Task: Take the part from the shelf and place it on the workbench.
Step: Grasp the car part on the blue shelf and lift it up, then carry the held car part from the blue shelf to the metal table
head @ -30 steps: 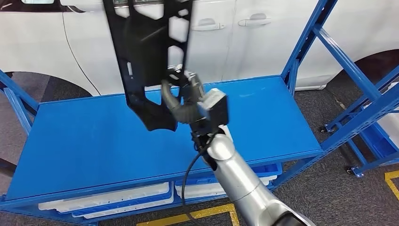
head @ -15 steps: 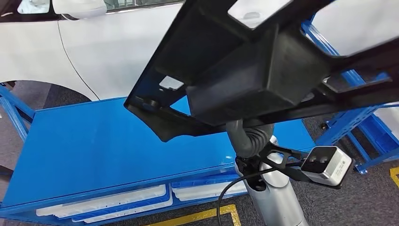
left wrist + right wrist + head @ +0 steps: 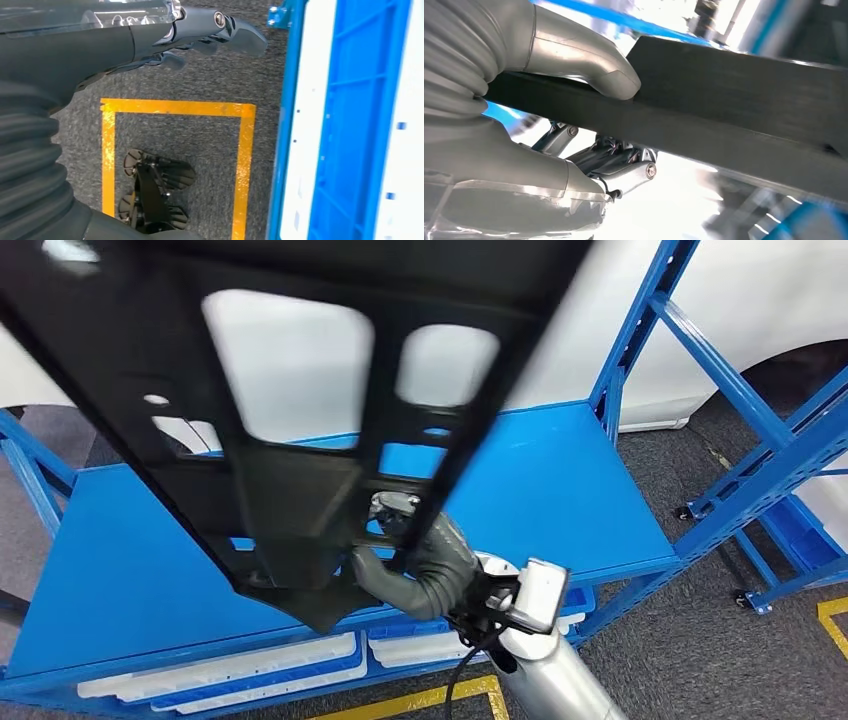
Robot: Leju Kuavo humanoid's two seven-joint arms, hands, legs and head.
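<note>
The part (image 3: 300, 390) is a large flat black plastic frame with several cut-out windows. It hangs in the air close to my head camera, above the blue shelf top (image 3: 560, 480). My right hand (image 3: 415, 560) grips its lower edge from beneath. In the right wrist view the thumb (image 3: 589, 60) presses on one face of the black part (image 3: 744, 105) and the darker fingers (image 3: 624, 170) close on the other face. My left hand (image 3: 200, 30) hangs beside my body over the floor, fingers open and nearly straight, holding nothing.
A white car body (image 3: 760, 300) stands behind the blue shelf. White and blue trays (image 3: 240, 665) lie on the lower shelf level. Another blue rack (image 3: 760, 470) stands to the right. Yellow floor tape (image 3: 400, 702) marks the grey carpet in front.
The right hand has swung the part over, from lying across the upper right of the view to hanging over the left and middle, and the hand has stayed at about the same height. The camera view shifted slightly.
</note>
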